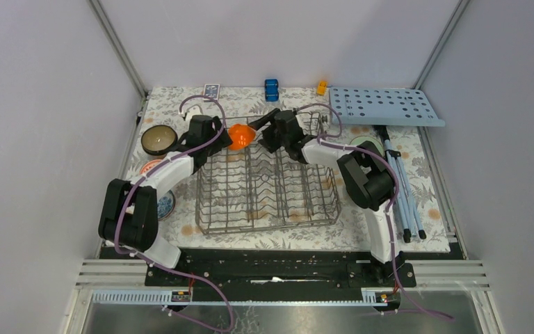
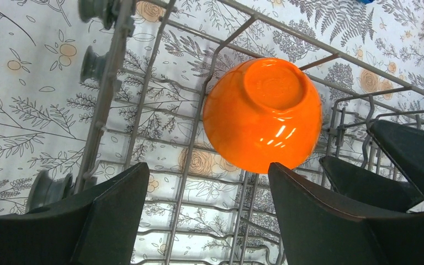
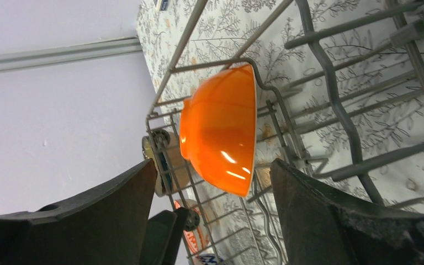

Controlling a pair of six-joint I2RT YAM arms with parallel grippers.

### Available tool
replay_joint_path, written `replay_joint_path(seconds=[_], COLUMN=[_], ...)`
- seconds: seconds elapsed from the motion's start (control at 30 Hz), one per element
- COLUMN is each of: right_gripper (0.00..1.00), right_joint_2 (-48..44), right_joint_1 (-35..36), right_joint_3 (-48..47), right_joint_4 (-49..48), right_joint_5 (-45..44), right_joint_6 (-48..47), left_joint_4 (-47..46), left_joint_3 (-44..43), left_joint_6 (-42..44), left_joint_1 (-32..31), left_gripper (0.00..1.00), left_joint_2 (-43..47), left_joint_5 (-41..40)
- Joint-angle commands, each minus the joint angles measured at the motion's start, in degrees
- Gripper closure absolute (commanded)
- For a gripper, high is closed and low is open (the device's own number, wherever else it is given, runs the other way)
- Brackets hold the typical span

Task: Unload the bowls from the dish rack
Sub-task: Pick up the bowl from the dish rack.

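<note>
While it stands on edge among the tines at the far left corner of the dish rack point(image 1: 268, 205), the orange bowl point(image 2: 262, 113) lies just ahead of the left claw point(image 2: 207, 168), its foot turned toward that claw. That claw is spread wide and grips nothing; both fingers stop short of the bowl. The right claw point(image 3: 214, 163) faces the bowl from the opposite side, also spread wide and empty. From there the bowl shows in profile in the gap beyond the fingertips.

Outside the rack, a dark brown bowl point(image 1: 158, 140) sits on the flowered cloth point(image 1: 174, 97) near the left claw's outer side. A red-and-white bowl point(image 1: 151, 167) and a blue patterned bowl point(image 1: 166, 202) lie behind that claw, along its arm. A light-blue board point(image 1: 386, 106) lies beyond the right claw's outer side.
</note>
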State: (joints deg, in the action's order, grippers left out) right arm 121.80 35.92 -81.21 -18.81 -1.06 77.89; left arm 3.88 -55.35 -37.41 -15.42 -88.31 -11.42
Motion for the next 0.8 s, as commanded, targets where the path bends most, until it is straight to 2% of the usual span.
replay_joint_path(seconds=[0.0, 0.2, 0.37, 0.47, 0.77], right_gripper=[0.18, 0.19, 0.18, 0.18, 0.18], right_joint_2=[2.47, 1.70, -0.49, -1.80, 1.04], right_joint_1=[-0.24, 0.13, 0.73, 0.85, 2.43], right_joint_3=[-4.35, -3.92, -6.43, -5.62, -12.86], right_joint_4=[-1.29, -1.38, 5.36, 6.44, 13.83], right_joint_5=[-2.47, -2.83, -3.52, -4.22, -6.32], right_joint_6=[2.40, -0.10, -7.52, -8.37, -7.83], left_joint_4=[-3.64, -4.89, -4.46, -5.22, -5.98], left_joint_3=[-0.02, -0.37, -1.67, -1.54, 0.42], left_joint_6=[0.24, 0.63, 0.90, 0.13, -1.51], left_joint_1=[0.31, 0.30, 0.33, 0.30, 0.30], left_gripper=[0.17, 0.18, 0.19, 0.18, 0.21], left_joint_2=[-0.49, -2.07, -2.76, -2.27, -1.79], left_joint_5=[-1.04, -1.08, -1.26, -1.35, -1.47])
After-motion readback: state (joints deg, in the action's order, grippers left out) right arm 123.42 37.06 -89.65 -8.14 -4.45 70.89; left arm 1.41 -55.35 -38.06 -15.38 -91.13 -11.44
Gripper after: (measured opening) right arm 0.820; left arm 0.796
